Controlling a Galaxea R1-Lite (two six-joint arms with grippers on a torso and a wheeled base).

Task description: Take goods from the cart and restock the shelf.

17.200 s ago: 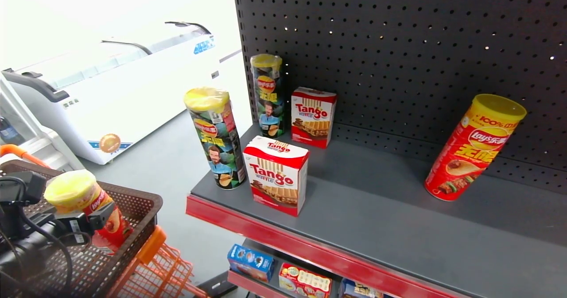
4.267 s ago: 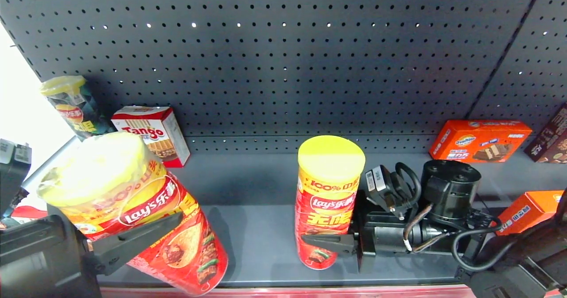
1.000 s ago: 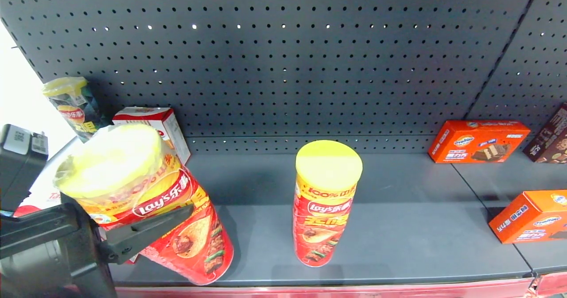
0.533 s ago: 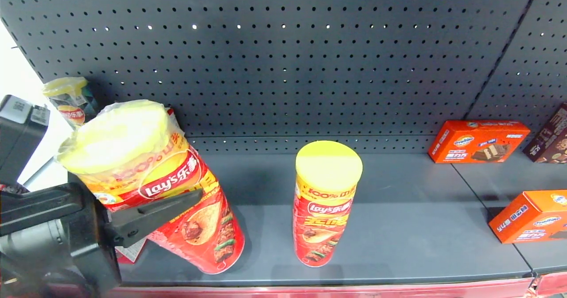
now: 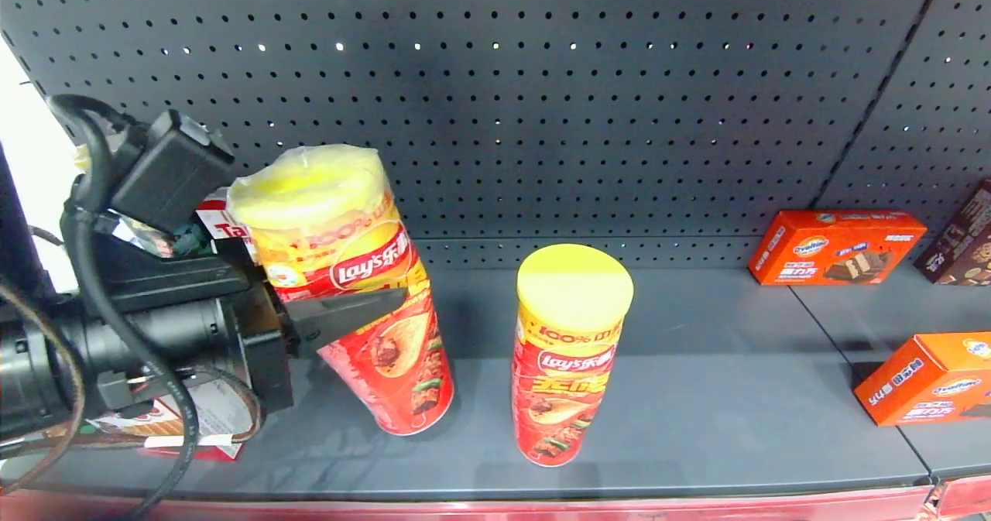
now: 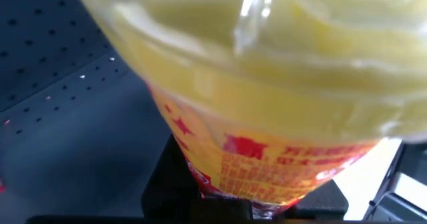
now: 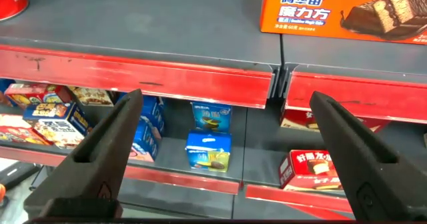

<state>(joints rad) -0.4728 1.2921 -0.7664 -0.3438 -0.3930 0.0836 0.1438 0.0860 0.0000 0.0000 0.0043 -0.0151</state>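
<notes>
1. Head view: at the left of the frame, the left gripper [image 5: 337,293] has its fingers [image 5: 348,313] clamped on a red and yellow chip can [image 5: 364,262]. One finger crosses the can's front and the other is hidden behind it. The can is tilted, with its wrapped yellow lid leaning toward the upper left. Its base is down at the grey shelf [image 5: 697,397], left of centre, but I cannot tell whether it rests there. A second chip can [image 5: 569,351] stands upright just beside it, at the centre of the frame, and the two are apart. Behind the gripper is a wafer box [image 5: 221,223], mostly hidden. Another box [image 5: 182,432] lies under the arm at the lower left. At the right, an orange box [image 5: 836,246] sits against the pegboard [image 5: 542,118], with another orange box [image 5: 921,378] nearer the front edge.

2. Left wrist view: the held chip can sits very close to the camera, its yellow lid nearest. The red and yellow side runs down toward the dark gripper body. The shelf and pegboard lie beyond it.

3. Right wrist view: the right gripper [image 7: 225,97] has its fingers spread wide and holds nothing. It faces the red shelf edge [image 7: 133,61]. Small blue boxes [image 7: 210,151] stand on the lower shelf beneath that edge.
</notes>
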